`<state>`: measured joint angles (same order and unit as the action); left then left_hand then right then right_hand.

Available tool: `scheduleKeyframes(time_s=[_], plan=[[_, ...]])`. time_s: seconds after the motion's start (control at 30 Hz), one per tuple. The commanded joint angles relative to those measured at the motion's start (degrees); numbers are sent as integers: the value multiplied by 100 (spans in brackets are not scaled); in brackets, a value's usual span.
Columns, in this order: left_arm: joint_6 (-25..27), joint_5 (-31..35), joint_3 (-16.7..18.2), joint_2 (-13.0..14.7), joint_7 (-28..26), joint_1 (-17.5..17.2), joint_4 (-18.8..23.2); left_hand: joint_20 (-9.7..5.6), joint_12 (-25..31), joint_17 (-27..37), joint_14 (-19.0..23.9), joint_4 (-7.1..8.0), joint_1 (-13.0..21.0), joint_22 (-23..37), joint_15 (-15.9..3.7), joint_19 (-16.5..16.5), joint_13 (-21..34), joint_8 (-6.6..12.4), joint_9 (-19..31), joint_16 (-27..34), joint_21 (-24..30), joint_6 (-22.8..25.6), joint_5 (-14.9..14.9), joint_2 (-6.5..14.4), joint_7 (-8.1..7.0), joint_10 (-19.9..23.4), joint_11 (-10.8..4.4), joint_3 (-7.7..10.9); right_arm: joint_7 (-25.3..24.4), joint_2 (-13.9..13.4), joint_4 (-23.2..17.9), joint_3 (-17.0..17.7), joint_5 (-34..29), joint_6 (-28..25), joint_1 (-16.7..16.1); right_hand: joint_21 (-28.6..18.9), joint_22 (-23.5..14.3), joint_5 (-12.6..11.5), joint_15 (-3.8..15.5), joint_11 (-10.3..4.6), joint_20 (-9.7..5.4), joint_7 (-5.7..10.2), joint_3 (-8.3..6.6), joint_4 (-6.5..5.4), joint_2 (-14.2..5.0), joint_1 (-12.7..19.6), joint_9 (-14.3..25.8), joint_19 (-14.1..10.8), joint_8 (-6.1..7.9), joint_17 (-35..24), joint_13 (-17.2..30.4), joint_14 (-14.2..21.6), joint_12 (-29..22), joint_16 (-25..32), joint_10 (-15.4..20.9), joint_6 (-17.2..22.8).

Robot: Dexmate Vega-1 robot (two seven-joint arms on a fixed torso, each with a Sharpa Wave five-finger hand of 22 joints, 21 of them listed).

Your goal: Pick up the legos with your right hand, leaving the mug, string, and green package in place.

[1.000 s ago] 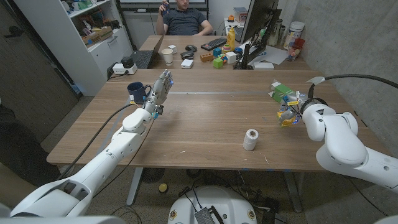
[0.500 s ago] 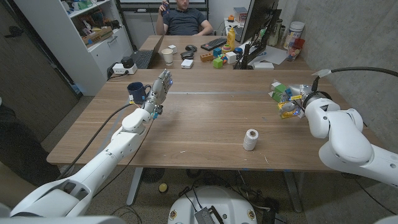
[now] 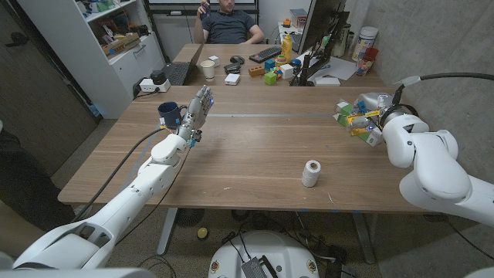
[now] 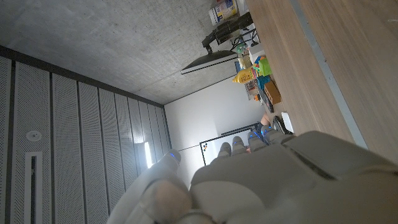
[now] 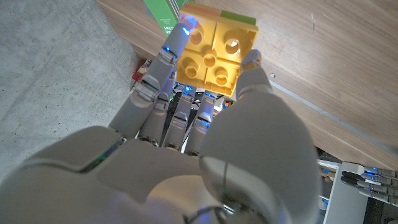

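Observation:
My right hand (image 3: 369,125) is raised above the table's right side and holds the legos (image 3: 357,130), a yellow block with a green one on it. In the right wrist view the legos (image 5: 216,51) sit pinched between the fingertips (image 5: 180,34) and thumb of the right hand (image 5: 186,130). The green package (image 3: 346,111) lies just beyond that hand. A dark blue mug (image 3: 169,113) stands at the far left, close beside my left hand (image 3: 197,112), which is held level with fingers extended and holds nothing. The spool of string (image 3: 310,173) stands upright near the front middle.
A second desk behind the table carries a monitor (image 3: 318,27), keyboard (image 3: 265,54), cup (image 3: 208,69) and coloured blocks (image 3: 272,75). A person (image 3: 228,22) sits at its far end. Shelves (image 3: 116,38) stand at the back left. The table's right edge (image 3: 432,131) is near my right arm.
My right hand has lifted the legos higher above the table. The left arm has not moved.

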<state>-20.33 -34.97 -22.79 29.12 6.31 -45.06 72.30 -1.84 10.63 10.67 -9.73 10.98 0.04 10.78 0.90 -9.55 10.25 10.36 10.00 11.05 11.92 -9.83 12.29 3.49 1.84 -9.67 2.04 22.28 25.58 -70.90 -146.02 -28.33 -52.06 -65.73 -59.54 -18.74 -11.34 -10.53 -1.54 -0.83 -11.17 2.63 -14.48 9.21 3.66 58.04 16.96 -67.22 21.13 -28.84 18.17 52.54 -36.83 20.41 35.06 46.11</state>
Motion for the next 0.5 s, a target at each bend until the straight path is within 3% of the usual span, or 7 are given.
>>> scheduleKeyframes(time_s=[0.03,0.5], plan=[[-21,13,2,-2,-10,7,3,-70,41,15,-1405,4,-11,27,37,-728,22,8,9,47,48,-222,33,673,27,-923,-8,-19,-348,-163,-163,121,157,-134,-54,-59,-9,-5,1441,308,-33,-332,-170,-204,-1343,1373,25,6,28,-20,1100,951,-44,-23,394,364],[-45,13,14,10,-28,-34,74,-66,45,15,-1406,4,-11,28,34,-726,22,10,9,46,48,-219,33,674,23,-913,-7,-19,-779,-362,-324,137,340,-317,-101,-98,-8,-6,1442,296,-39,-338,-175,-227,-1337,1367,22,-4,18,-58,1075,997,-61,-72,414,385]])
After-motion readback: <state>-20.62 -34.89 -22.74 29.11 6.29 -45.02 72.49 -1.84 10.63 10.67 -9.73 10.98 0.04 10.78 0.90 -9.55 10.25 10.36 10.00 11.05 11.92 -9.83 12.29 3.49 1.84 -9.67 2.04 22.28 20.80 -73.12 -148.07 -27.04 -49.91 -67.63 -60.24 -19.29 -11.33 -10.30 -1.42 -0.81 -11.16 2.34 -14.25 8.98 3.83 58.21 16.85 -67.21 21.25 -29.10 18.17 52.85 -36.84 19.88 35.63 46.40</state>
